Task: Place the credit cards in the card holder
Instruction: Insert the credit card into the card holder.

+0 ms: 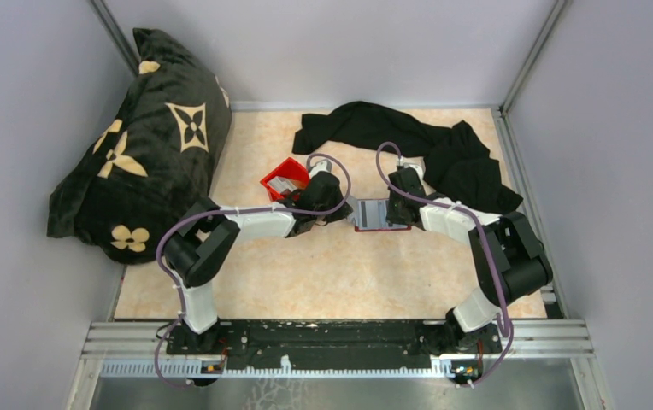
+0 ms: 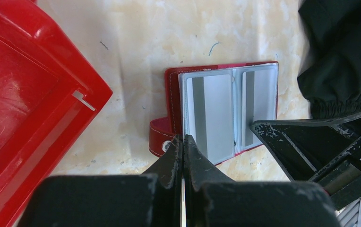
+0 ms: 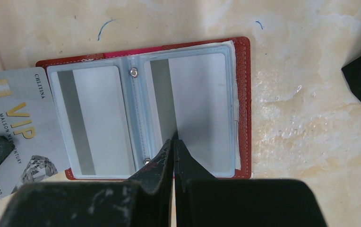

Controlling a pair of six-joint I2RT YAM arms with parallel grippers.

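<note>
The card holder (image 1: 371,215) lies open on the table between my two grippers, dark red with pale pockets. In the right wrist view the holder (image 3: 244,94) has one card (image 3: 91,118) in its left pocket and one (image 3: 197,104) in its right pocket. My left gripper (image 1: 340,211) (image 2: 183,139) is shut on a silver VIP credit card (image 3: 20,118), whose edge meets the holder's left side. My right gripper (image 1: 394,209) (image 3: 175,137) is shut, its tips touching the right pocket. The holder's strap and snap (image 2: 162,139) show by my left fingertips.
A bright red plastic bin (image 1: 285,181) (image 2: 27,94) with pale cards in it stands just left of the left gripper. Black cloth (image 1: 443,149) (image 2: 339,56) lies behind and to the right of the holder. A large dark patterned pillow (image 1: 144,145) fills the far left.
</note>
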